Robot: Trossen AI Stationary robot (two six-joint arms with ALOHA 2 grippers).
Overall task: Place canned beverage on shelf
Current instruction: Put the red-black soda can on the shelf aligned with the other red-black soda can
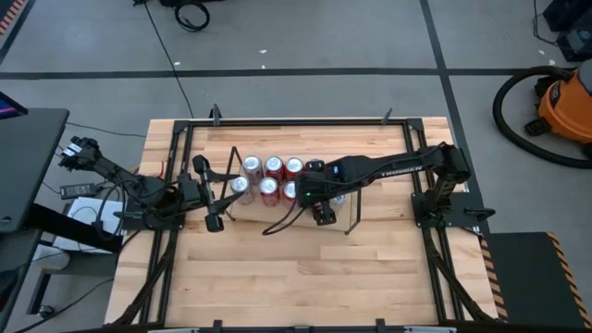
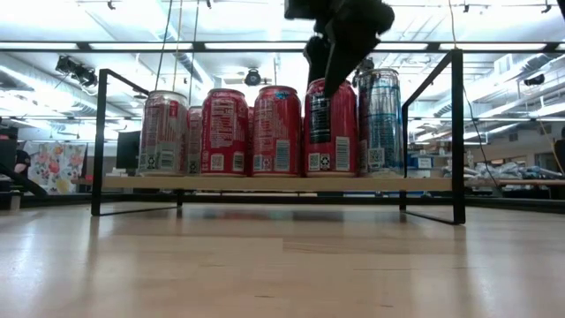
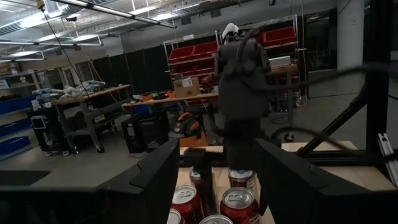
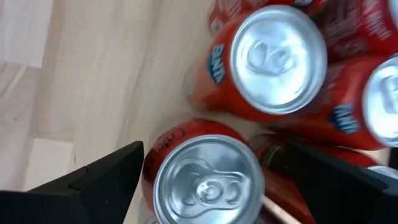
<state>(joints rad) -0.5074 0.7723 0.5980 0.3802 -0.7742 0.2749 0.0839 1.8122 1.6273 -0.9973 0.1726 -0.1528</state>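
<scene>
The right end effector (image 4: 205, 180) hangs spread wide over a red can (image 4: 205, 177) standing on the shelf (image 2: 265, 183), its fingers either side of the can's top without gripping. Lifting off crooked could clip that can into its close-packed neighbours. The left end effector (image 3: 214, 180), narrow and empty, waits beside the shelf. The back-row cans are mostly in view.

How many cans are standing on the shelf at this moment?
At least 7 cans on the shelf: three in the back row, three in front, one more under the right gripper at the right end. The arm may hide others.
</scene>
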